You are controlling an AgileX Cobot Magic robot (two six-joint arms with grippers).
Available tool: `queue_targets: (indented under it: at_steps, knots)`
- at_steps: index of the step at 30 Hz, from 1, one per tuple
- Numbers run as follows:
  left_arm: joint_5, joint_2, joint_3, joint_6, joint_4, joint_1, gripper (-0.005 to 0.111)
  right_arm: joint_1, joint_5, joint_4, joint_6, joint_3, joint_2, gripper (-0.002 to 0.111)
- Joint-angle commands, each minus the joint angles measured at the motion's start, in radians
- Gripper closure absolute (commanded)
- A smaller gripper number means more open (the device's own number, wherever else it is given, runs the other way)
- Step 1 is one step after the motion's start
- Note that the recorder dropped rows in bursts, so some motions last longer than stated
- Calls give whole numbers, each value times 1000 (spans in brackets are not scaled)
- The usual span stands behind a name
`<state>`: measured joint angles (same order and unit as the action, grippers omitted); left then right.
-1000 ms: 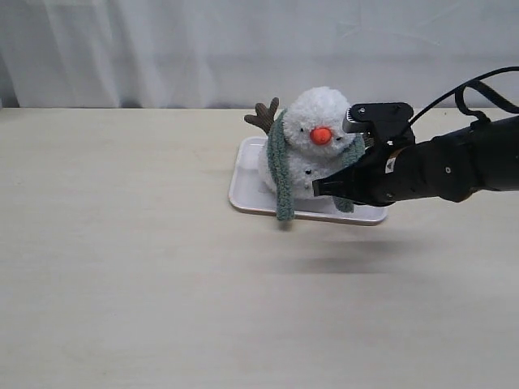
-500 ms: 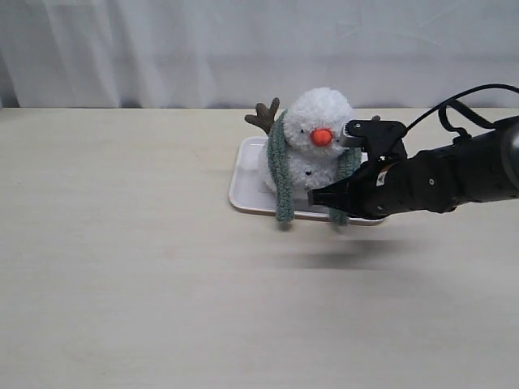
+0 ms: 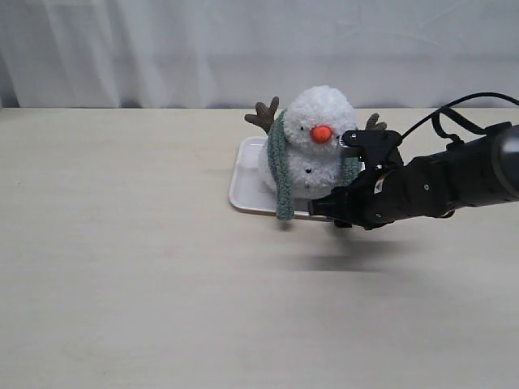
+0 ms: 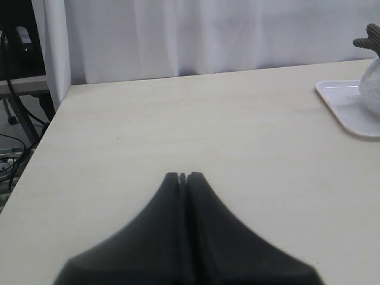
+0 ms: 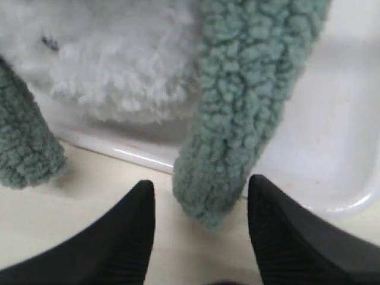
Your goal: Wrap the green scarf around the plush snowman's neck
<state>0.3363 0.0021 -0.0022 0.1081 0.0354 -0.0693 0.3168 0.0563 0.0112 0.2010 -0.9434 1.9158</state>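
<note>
The plush snowman [image 3: 320, 150] stands upright on a white tray [image 3: 243, 193], and its white body [image 5: 113, 59] shows in the upper left of the right wrist view. The green scarf [image 3: 280, 170] lies round its neck, with one end hanging down each side of its front. My right gripper [image 3: 336, 211] is low at the tray's front edge, right of the snowman. It is open [image 5: 200, 181], and the scarf's loose end [image 5: 237, 119] hangs between its fingers without being pinched. The other scarf end [image 5: 24, 148] hangs beside it. My left gripper [image 4: 183, 176] is shut and empty over bare table, far from the snowman [image 4: 373, 83].
The tray's rim [image 4: 347, 113] shows at the edge of the left wrist view. A white curtain [image 3: 243, 49] backs the table. The table's far edge and some cables [image 4: 18, 142] lie beyond my left gripper.
My right gripper has sunk toward the tray's front edge and opened, letting go of the scarf end, which now hangs free down the snowman's front.
</note>
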Motion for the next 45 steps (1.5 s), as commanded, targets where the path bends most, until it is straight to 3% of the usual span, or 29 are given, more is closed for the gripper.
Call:
queue_targets:
  at_steps: [1,12,21,30,45]
  knots:
    - [-13,-2,2,-5,3,4,107,0,31,7,-42,1,-4,61]
    - [-13,-2,2,-5,3,4,107,0,162,3,-146,1,-196,61]
    - [-13,-2,2,-5,3,4,107,-15,158,3,-161,1,-313,61]
    - [-13,-2,2,-5,3,4,107,-119,150,-27,-158,8,-273,61]
    - [-13,-2,2,-5,3,4,107,-20,31,-29,-190,8,-72,61]
